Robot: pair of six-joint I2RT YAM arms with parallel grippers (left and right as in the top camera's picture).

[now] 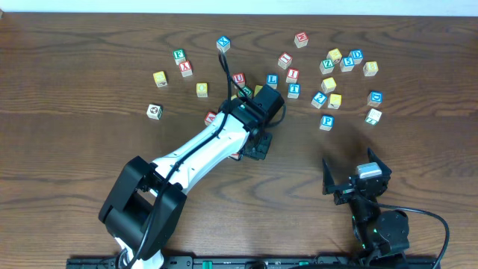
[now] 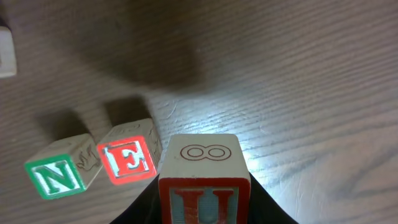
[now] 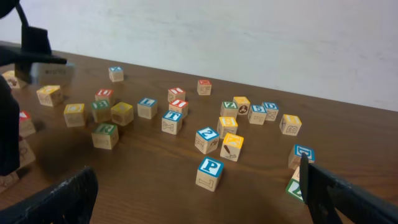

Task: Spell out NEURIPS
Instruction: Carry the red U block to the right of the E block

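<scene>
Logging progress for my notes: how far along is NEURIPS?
Done: N cube and E cube sit side by side. In hand: left tool grips the U cube beside E, unreleased. Left: R, I, P, S; the P cube lies among loose cubes, right tool open.

We see a green N cube (image 2: 56, 177), a red E cube (image 2: 127, 160), a red-edged U cube (image 2: 204, 186) and a brown streaky table (image 2: 311, 74).
</scene>
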